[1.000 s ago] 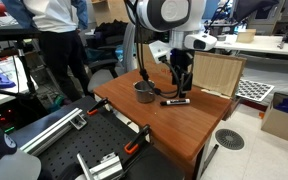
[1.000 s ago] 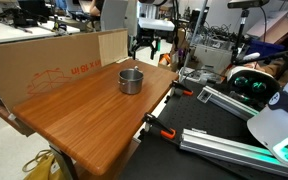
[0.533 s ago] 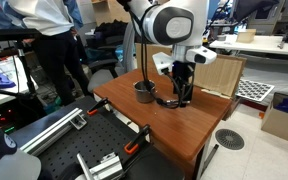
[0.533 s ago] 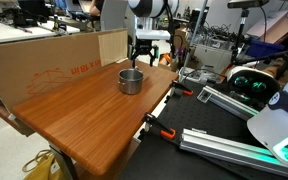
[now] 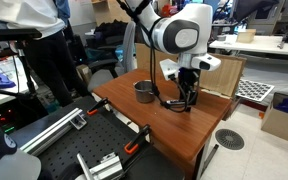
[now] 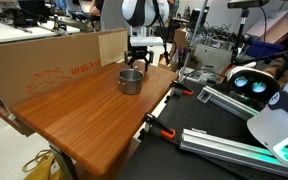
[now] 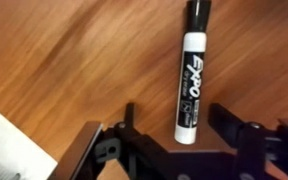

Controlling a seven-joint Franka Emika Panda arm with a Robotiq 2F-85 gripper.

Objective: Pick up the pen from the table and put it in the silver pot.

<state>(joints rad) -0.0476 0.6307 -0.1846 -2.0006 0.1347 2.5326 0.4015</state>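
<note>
In the wrist view the gripper (image 7: 174, 132) stands wide open, its jaws either side of the Expo marker pen (image 7: 191, 70) and gripping nothing. The pen lies flat on the wooden table (image 7: 64, 50), black cap pointing away. In an exterior view the silver pot (image 5: 144, 92) sits just beside the lowered gripper.

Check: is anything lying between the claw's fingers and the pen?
No. In the wrist view only bare table shows there; the pen lies inside the open claw gap.
</note>
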